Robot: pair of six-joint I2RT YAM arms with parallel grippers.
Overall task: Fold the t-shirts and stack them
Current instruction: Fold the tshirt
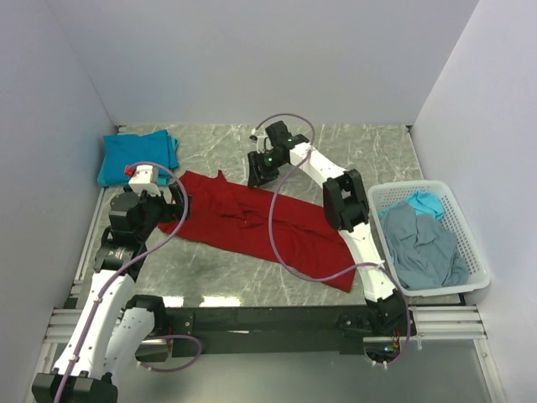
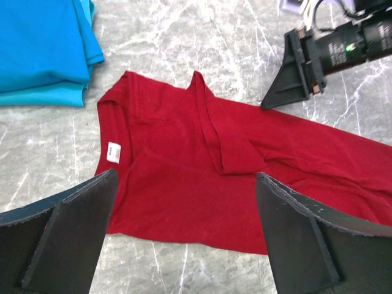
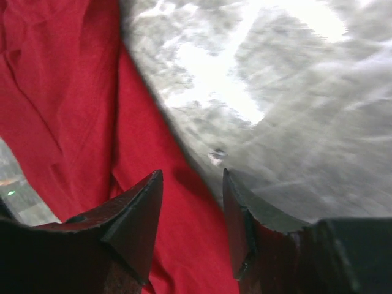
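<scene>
Red t-shirt point(image 1: 252, 222) lies unfolded: left gripper point(image 2: 187, 180) hovers wide open above it, right gripper point(image 3: 192, 177) straddles its far edge half-open, likely needing to pinch next.

The red t-shirt point(image 2: 184, 196) lies spread flat on the grey marbled table point(image 2: 233, 43), running from its collar end at the left away to the right edge of the view. A small white label point(image 2: 113, 152) shows near its left edge. A narrow flap of its cloth point(image 2: 214, 128) lies folded over the body near the middle, ending in a point at the top edge. Up and to the left of it, apart from it, sits a folded stack of teal t-shirts point(image 2: 37, 49). The left gripper point(image 2: 187, 177) hangs over the shirt's near edge, its dark fingers point(image 2: 67, 233) spread wide to either side. The right gripper point(image 2: 294, 73) reaches down at the shirt's far edge, tip at the cloth.
</scene>
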